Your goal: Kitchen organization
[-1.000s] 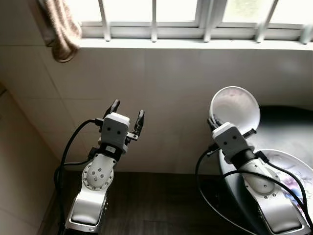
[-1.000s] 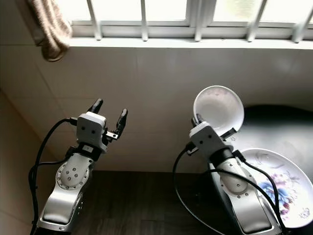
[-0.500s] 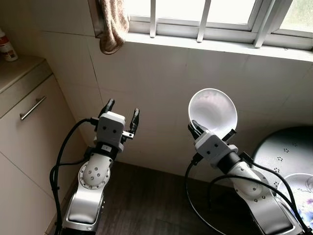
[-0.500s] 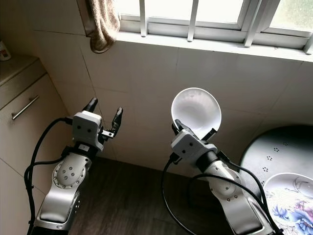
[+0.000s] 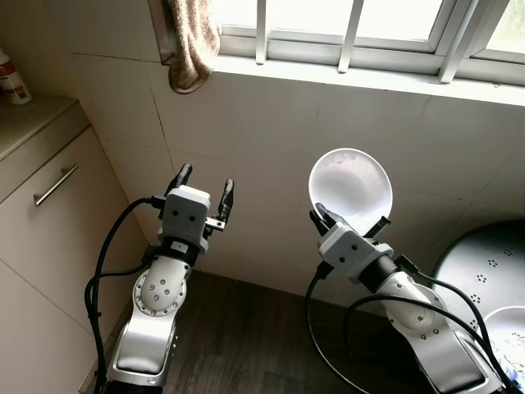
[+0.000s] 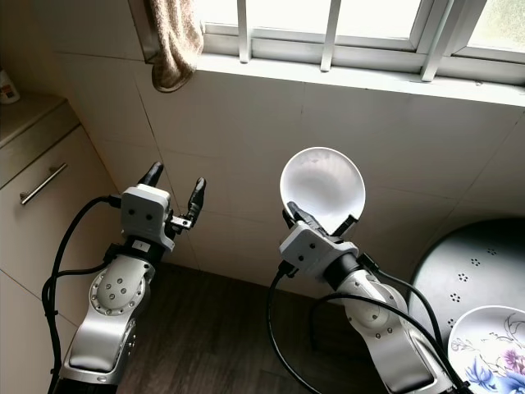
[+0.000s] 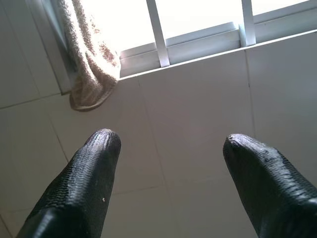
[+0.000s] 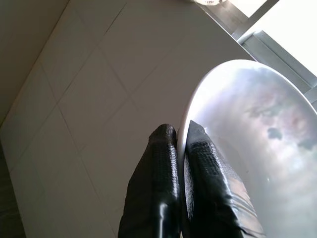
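White bowl (image 5: 350, 187) held upright by its rim in the right gripper (image 5: 348, 225), fingers clamped on the edge — likely carried clear of the dark table (image 6: 472, 267) toward the cupboard (image 5: 49, 222). Left gripper (image 5: 203, 187) raised, fingers apart, empty. Right wrist view: rim pinched between both fingers (image 8: 154, 198); head views add cloth (image 5: 192, 41) and window (image 5: 353, 33).

light: daylight from window (image 5: 344, 33), overexposed | fingers (image 7: 84, 183): dark, a little soft | wall tiles (image 6: 246, 139) beyond fingertips: evenly lit | head views: sharp
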Robot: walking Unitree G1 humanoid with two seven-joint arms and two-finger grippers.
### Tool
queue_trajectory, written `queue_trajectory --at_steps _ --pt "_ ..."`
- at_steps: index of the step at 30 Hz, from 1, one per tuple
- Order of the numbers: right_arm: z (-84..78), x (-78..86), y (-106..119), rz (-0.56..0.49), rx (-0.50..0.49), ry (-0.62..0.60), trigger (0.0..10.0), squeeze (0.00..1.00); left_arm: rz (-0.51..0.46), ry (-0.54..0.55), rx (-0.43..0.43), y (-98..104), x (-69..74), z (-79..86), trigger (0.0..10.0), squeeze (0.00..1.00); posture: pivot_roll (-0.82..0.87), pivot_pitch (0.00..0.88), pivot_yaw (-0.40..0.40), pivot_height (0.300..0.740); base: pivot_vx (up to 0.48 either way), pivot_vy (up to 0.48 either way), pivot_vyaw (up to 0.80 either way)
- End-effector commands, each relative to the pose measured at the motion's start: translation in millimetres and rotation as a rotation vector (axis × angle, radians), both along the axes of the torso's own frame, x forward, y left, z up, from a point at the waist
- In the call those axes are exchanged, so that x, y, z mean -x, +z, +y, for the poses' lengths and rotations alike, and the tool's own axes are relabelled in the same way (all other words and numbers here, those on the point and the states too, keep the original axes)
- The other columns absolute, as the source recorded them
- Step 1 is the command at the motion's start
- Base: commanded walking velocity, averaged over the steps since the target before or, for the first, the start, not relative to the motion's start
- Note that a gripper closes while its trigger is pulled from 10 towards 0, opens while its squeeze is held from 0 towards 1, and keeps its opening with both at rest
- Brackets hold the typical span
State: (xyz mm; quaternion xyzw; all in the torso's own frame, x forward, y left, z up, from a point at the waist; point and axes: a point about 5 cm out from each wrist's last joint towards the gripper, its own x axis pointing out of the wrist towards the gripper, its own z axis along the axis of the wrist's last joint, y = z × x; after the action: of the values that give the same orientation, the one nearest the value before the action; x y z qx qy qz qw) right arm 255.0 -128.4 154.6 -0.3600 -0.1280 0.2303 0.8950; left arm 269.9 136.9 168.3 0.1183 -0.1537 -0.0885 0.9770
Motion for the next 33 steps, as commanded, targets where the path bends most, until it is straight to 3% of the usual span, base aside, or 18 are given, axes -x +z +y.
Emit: queue_trajectory --at_steps 1,33 --pt "-1.2 -2.1 7.4 -0.044 0.0 -0.002 0.0 0.0 -0.019 0.01 0.008 3.6 -1.0 1.9 10.0 0.0 0.01 0.0 -0.038 0.74 0.0 0.0 0.8" --pt "-2.6 -10.0 11.2 -0.082 -0.037 -0.042 0.0 0.0 -0.043 0.003 -0.002 7.7 0.0 0.2 10.0 0.0 0.02 0.0 -0.03 0.74 0.0 0.0 0.8"
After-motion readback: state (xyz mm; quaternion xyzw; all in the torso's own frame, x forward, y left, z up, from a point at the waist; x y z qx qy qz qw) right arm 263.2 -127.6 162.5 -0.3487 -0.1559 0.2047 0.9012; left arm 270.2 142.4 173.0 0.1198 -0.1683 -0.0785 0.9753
